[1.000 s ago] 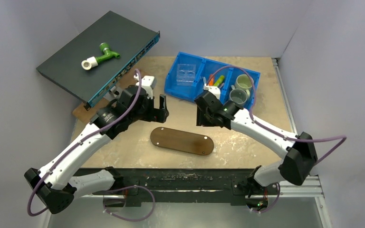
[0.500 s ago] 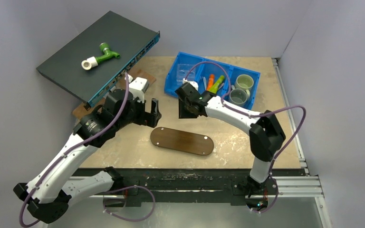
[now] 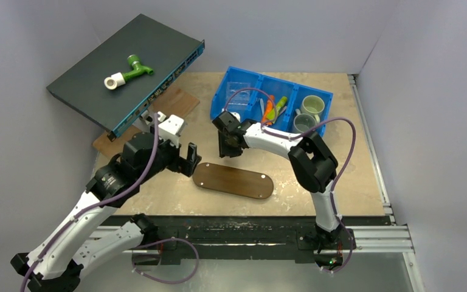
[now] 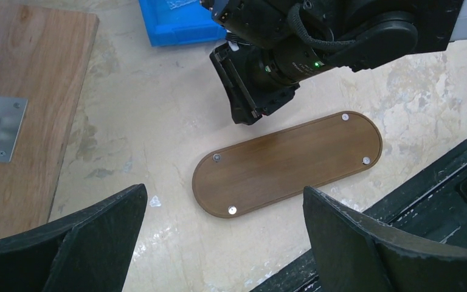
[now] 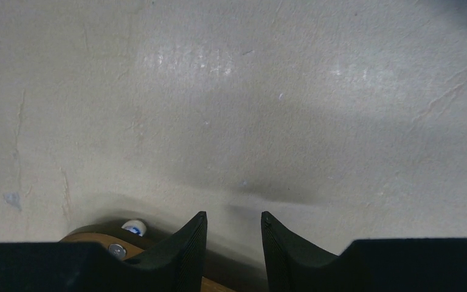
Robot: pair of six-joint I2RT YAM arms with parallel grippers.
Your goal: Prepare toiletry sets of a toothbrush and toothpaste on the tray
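The dark-brown oval tray (image 3: 233, 180) lies bare near the table's front; in the left wrist view this tray (image 4: 292, 161) shows four screws. In the blue bin's (image 3: 224, 112) middle compartment lie an orange tube (image 3: 269, 109), a lime-green tube (image 3: 280, 103) and a pale toothbrush (image 3: 262, 110); a pink toothbrush I cannot make out. My right gripper (image 3: 227, 147) hangs just behind the tray's left end, its jaws a little apart with nothing between them (image 5: 233, 214). My left gripper (image 3: 190, 160) stands wide open left of the tray, empty (image 4: 225, 191).
A dark network switch (image 3: 91, 73) carrying a green-and-white pipe fitting (image 3: 127, 71) overhangs the back left, above a wooden board (image 3: 179, 100). The bin also holds a clear box (image 3: 239, 95) and two mugs (image 3: 304, 123). A small white-blue round thing (image 5: 135, 227) sits beside the tray edge.
My right gripper swung left from the blue bin to behind the tray's left end, jaws narrowing. My left gripper drew back toward the near left, still wide open.
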